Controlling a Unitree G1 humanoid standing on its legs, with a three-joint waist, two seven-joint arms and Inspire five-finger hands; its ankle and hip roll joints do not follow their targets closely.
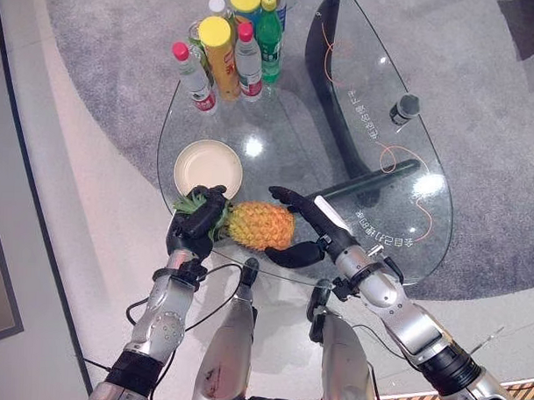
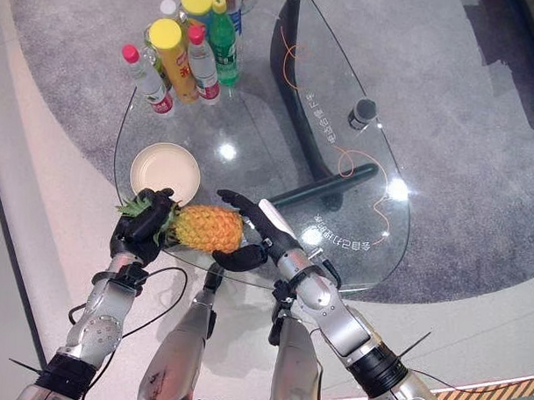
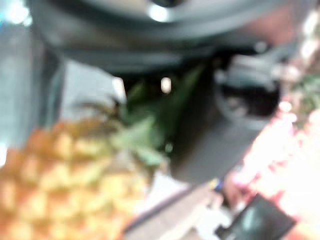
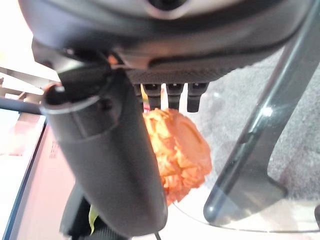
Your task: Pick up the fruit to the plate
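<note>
Near the front edge of the glass table [image 1: 398,222], a pineapple [image 1: 260,224] is held on its side, leafy crown toward the robot's left. The left hand [image 1: 194,222] has its fingers curled around the crown [image 1: 196,211], which hides much of the leaves; in the left wrist view the fruit and leaves are blurred. The right hand [image 1: 308,226] is wide open beside the fruit's other end, fingers above and thumb below, and that end stays in view. The pineapple is held well off the glass. Just behind it sits an empty cream plate [image 1: 208,166]. At the far end stands a cluster of bottles [image 1: 230,45], partly cut off by the view's top edge. A small dark object [image 1: 403,108] sits toward the right rim. Through the glass show the dark table base [image 1: 328,70], grey carpet [image 1: 105,63] and pale floor [image 1: 81,246].
</note>
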